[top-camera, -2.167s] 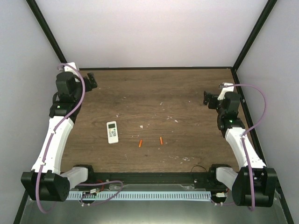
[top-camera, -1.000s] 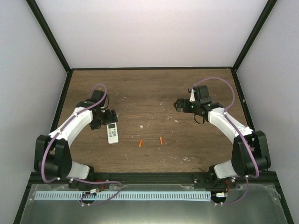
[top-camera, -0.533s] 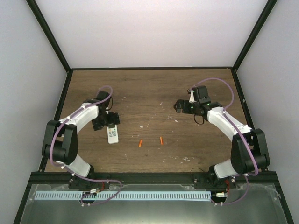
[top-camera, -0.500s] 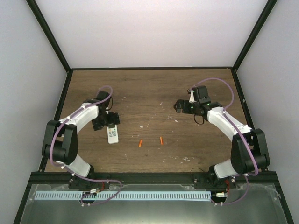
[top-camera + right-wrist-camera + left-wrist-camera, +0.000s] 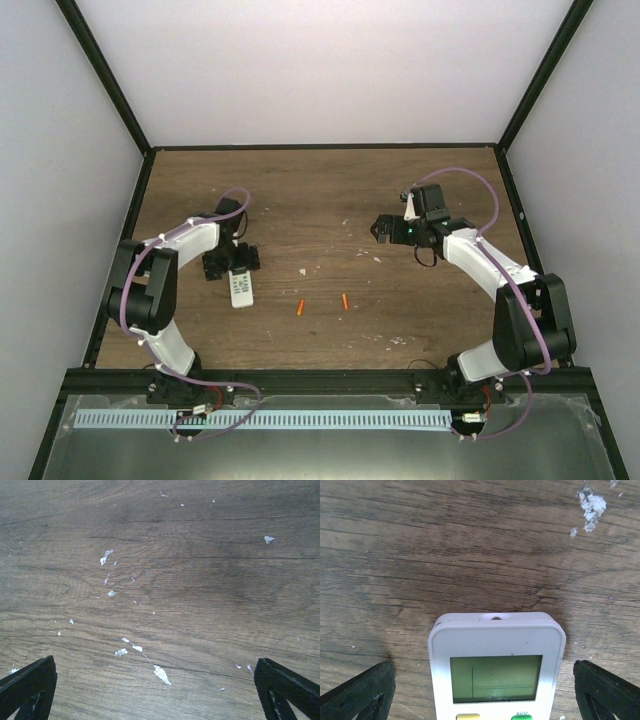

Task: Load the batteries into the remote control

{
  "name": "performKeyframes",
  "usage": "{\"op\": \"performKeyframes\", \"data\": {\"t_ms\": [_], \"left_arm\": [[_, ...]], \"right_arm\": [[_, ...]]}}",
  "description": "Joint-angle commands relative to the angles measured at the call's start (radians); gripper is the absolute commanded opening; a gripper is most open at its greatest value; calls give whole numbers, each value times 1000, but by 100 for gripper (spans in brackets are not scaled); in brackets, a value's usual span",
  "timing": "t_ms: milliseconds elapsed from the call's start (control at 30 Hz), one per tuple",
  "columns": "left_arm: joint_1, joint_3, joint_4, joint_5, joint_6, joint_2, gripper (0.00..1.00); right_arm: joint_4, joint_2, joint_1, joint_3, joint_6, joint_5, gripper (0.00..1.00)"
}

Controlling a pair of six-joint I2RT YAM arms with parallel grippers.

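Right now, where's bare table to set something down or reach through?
Free: brown wooden table far strip behind the left gripper and right gripper; also right of the two thin orange cylinder batteries. Crowded: left gripper over the white rectangular plastic remote.

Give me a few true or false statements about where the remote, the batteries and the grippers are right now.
1. The remote control lies screen up. True.
2. The left gripper is shut on the remote. False: its jaws stand open, one on either side of it.
3. The batteries lie loose on the table. True.
4. The right gripper holds a battery. False: it is open and empty, apart from both.
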Motion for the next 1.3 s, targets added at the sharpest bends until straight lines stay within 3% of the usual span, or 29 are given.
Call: {"op": "performKeyframes", "data": {"t_ms": [0,400,667,800,933,1267], "left_arm": [[-11,22,3,-20,22,27,97],[-27,12,-11,-47,40,68,83],[-41,-7,13,-27,22,72,56],[-42,-6,24,-11,13,57,39],[-52,6,62,14,7,2,29],[-80,175,93,42,-64,-159,21]], "right_arm": [[-16,1,4,49,-9,-8,100],[-14,-5,4,47,-16,-14,100],[3,-19,4,22,-10,-43,100],[60,-50,12,-34,-8,-99,100],[147,-82,65,-85,-43,-158,100],[434,-106,225,-129,-5,-391,99]]}}
